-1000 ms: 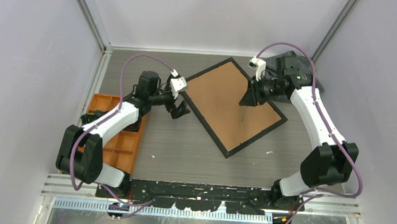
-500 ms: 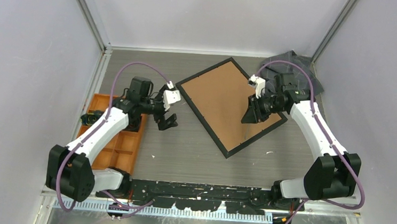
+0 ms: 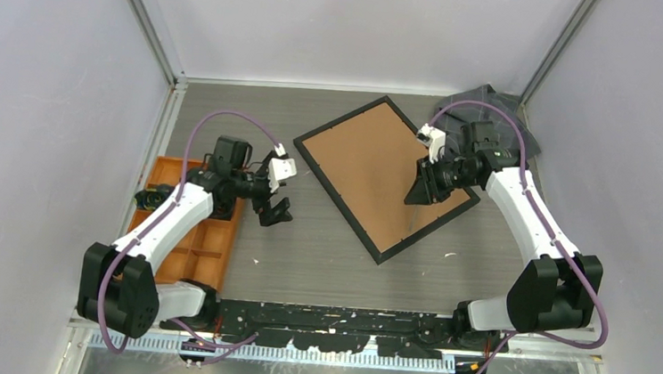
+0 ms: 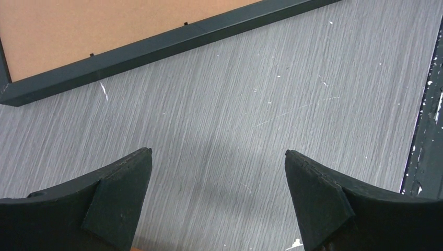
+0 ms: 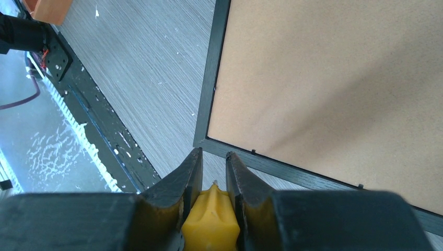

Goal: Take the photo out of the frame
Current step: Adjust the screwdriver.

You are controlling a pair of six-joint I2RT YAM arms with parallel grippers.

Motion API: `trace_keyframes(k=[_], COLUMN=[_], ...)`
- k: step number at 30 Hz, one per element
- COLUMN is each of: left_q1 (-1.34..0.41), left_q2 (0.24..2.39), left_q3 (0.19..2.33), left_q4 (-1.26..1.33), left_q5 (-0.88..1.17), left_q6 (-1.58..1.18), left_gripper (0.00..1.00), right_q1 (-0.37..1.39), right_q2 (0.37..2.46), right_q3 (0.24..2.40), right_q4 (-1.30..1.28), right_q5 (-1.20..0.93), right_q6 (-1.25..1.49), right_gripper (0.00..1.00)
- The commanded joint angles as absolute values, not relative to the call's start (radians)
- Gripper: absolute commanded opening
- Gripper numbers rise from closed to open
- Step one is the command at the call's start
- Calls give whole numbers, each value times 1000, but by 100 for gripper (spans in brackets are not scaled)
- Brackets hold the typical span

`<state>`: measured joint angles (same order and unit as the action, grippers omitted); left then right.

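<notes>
The frame (image 3: 382,178) lies face down on the table, turned like a diamond, its brown backing board up inside the thin black border. The photo is hidden under that board. My left gripper (image 3: 275,211) hovers open over bare table left of the frame; in the left wrist view the left gripper (image 4: 218,151) has nothing between its fingers, and the frame's black edge (image 4: 156,47) runs above them. My right gripper (image 3: 417,192) hangs over the frame's right part. It is shut on a yellow pointed tool (image 5: 211,217), near a corner of the frame (image 5: 334,78).
An orange compartment tray (image 3: 203,239) sits at the left under the left arm. A dark grey folded thing (image 3: 486,105) lies at the back right corner. A black rail (image 3: 335,317) runs along the near edge, and walls close in on three sides.
My left gripper has pulled away from the frame's left corner, toward the near left. My right gripper has moved a little nearer over the backing board, still shut on the yellow tool.
</notes>
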<state>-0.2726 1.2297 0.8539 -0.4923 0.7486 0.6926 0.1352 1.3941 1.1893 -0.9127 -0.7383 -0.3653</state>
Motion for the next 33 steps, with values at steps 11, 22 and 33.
trace_keyframes(k=[11,22,33], left_q1=[-268,-268,-249], left_q2=[1197,1191,1171], left_q3=[822,803,771], left_q4=[-423,-433,-423], left_q5=[777,758,767], left_q6=[676,689,698], left_gripper=[100,100,100], right_q1=[132,128,122], right_q2=[1396,1352,1346], right_q3=[1188,1157,1155], right_q4=[-873,-803,-787], right_q5=[-746,-693,-700], right_q6=[-354,-331,-321], right_gripper=[1,1,1])
